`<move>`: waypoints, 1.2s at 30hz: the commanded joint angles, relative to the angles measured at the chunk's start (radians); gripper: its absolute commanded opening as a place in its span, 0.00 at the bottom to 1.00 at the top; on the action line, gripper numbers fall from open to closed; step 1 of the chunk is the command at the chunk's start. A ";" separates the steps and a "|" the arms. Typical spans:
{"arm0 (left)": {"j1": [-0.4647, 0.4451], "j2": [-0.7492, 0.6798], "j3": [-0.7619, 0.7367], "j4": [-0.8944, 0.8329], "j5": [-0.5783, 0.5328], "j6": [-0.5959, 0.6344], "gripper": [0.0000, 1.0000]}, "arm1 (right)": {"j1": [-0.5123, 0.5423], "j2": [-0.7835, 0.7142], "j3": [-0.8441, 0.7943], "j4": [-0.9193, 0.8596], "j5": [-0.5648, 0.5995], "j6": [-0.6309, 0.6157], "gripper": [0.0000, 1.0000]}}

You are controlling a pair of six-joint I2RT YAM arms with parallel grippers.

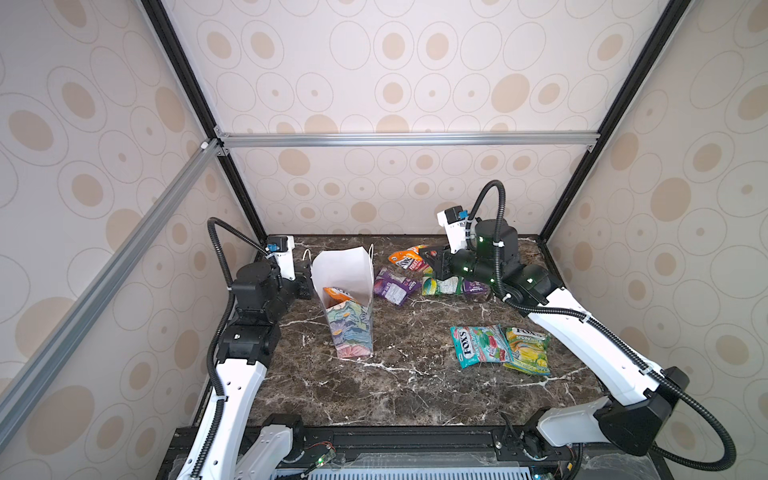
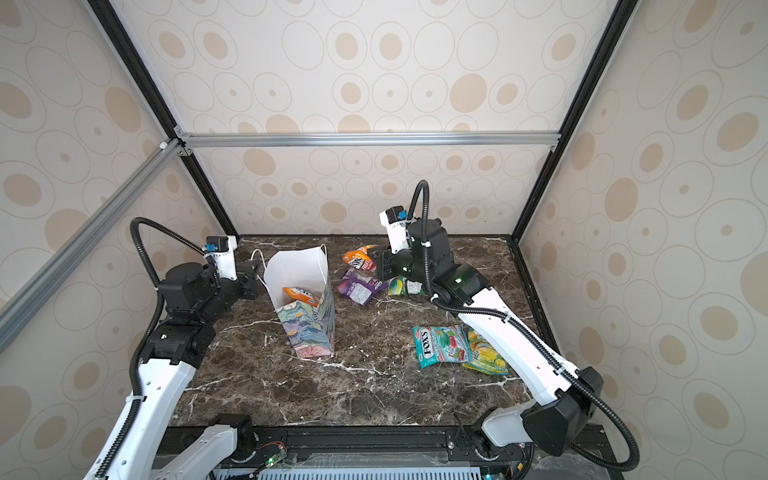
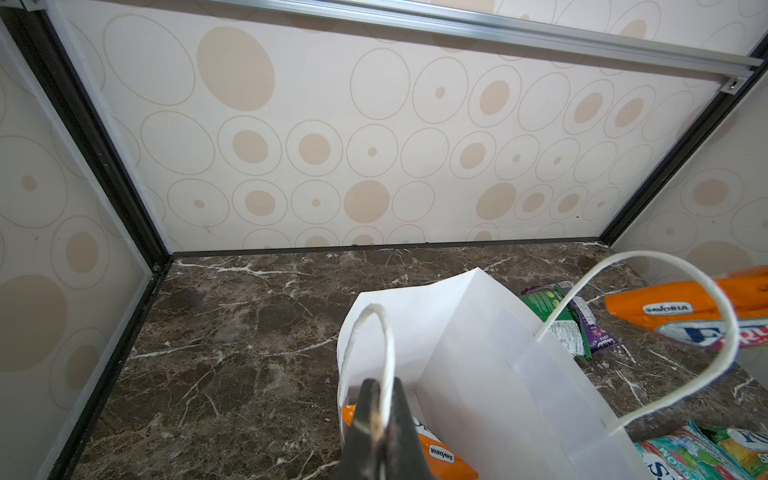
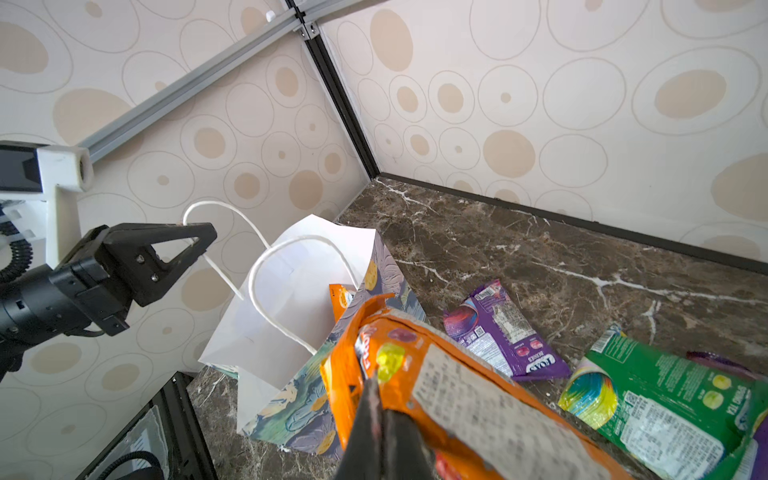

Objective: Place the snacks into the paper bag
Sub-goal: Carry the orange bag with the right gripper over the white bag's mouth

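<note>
Top views — one paper bag [image 1: 349, 328], seven snacks [image 1: 478, 345]

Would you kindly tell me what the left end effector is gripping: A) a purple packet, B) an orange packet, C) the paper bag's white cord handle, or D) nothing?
C: in the left wrist view the left end effector is shut on the cord handle of the paper bag.
</note>
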 commanded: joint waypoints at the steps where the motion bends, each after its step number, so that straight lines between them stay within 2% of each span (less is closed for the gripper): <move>1: 0.003 -0.008 0.007 0.013 0.017 0.002 0.04 | 0.021 0.029 0.084 -0.002 0.006 -0.040 0.00; 14: 0.003 -0.007 0.009 0.010 0.007 0.003 0.04 | 0.076 0.180 0.424 -0.114 0.008 -0.112 0.00; 25: 0.003 -0.007 0.008 0.009 0.007 0.002 0.04 | 0.173 0.327 0.743 -0.230 0.023 -0.194 0.00; 36: 0.003 -0.002 0.010 0.008 0.010 0.000 0.04 | 0.286 0.484 0.983 -0.218 0.008 -0.198 0.00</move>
